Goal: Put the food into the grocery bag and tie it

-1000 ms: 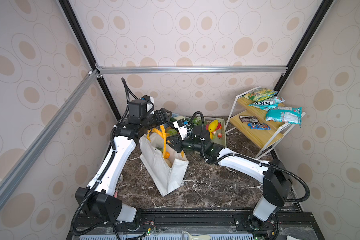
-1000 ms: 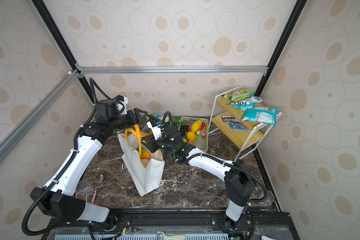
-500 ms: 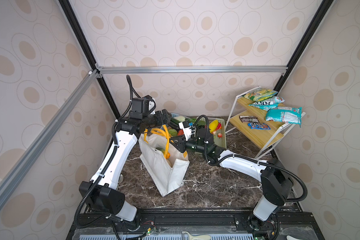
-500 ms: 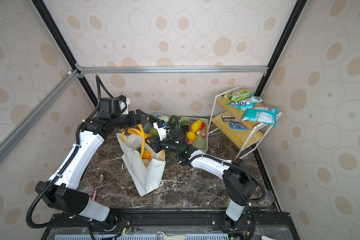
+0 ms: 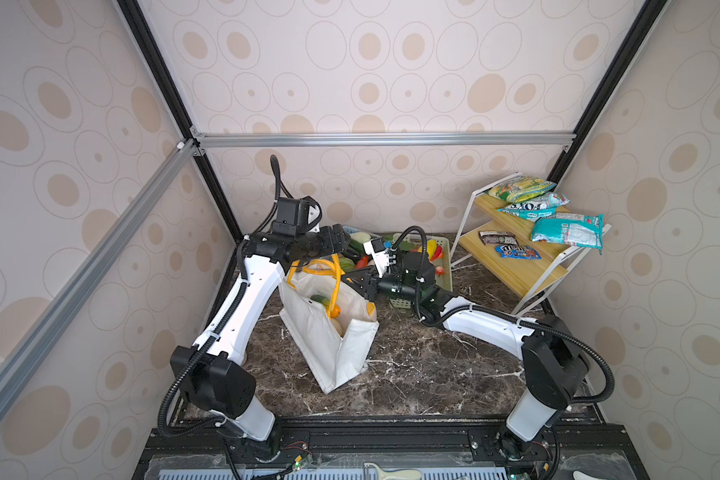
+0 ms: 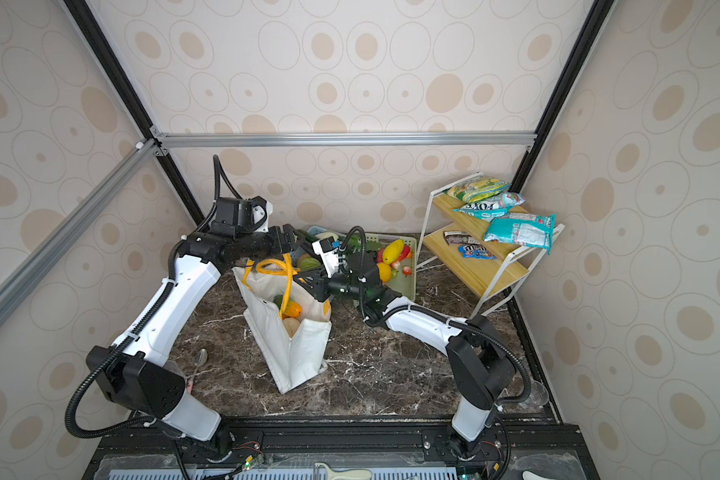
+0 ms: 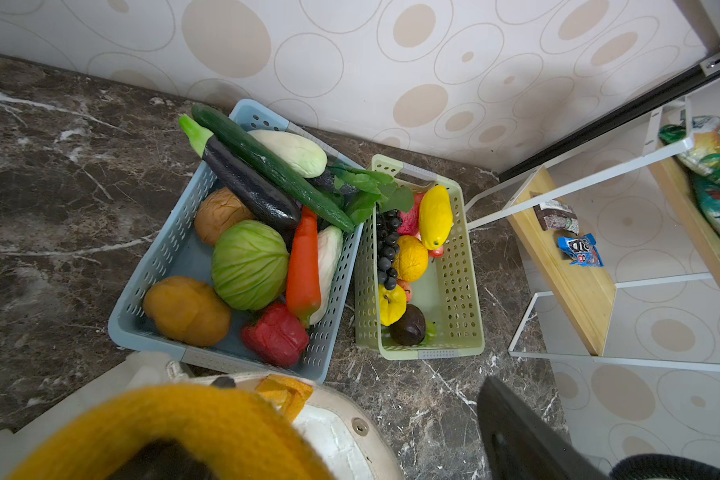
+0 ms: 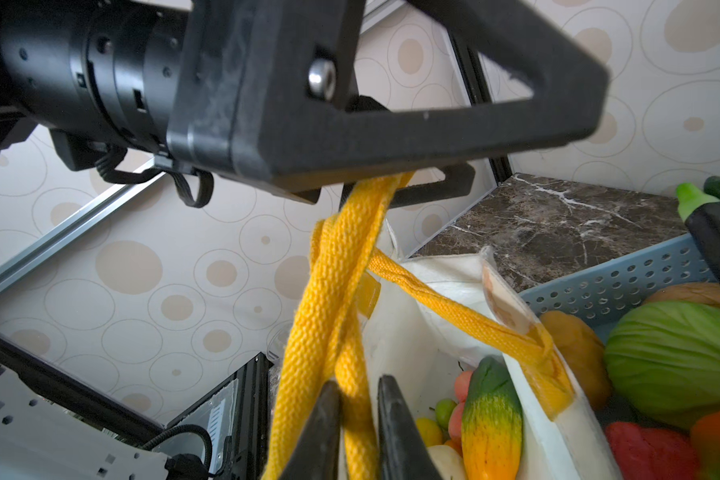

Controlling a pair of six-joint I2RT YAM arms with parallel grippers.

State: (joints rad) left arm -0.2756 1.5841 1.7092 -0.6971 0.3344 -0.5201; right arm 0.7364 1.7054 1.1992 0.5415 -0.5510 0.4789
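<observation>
Left claw [image 5: 341,246] has shifted right and spread — yellow handles [image 8: 329,291] run upright between its jaws at frame centre, right claw [image 8: 358,380] pinching one below.

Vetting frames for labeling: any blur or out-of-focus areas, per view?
Left wrist view: yellow handle near the lens is blurred, blue basket sharp. Right wrist view: right gripper at the frame edge soft, handle weave crisp. Both top views: sharp throughout.

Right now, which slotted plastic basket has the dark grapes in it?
The pale green plastic basket: dark grapes lie along its wall. The light blue basket holds vegetables.
</observation>
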